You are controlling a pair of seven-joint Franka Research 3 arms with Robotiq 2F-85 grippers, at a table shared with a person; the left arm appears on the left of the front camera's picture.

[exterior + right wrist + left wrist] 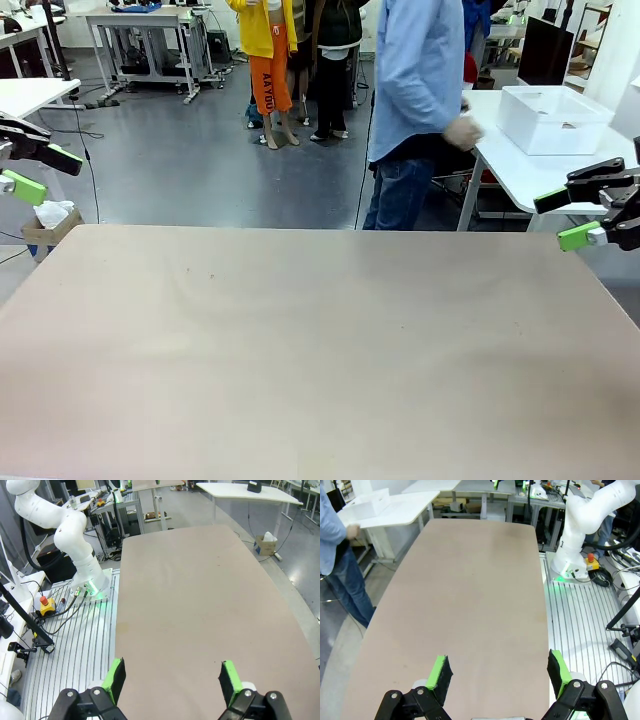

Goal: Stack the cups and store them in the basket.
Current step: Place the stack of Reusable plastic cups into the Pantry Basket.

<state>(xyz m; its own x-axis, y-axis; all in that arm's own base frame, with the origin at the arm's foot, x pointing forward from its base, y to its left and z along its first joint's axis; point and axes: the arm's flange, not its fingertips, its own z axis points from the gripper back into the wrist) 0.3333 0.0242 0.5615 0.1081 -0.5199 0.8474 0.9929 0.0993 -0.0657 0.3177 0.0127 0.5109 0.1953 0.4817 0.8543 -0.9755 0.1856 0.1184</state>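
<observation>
Beige table (300, 350); person (415, 110) beyond its far edge.

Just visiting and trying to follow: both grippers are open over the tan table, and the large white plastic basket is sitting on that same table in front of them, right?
Not quite. The large white rectangular plastic basket sits on a separate white side table beyond the tan table, near the person, as the front view shows. The left gripper and right gripper are indeed open.

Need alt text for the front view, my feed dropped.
Both black, green-padded grippers, left and right, hang open at the beige table's side edges. A person in a light-blue shirt stands behind it, beside a white rectangular plastic basket on a side table.
</observation>
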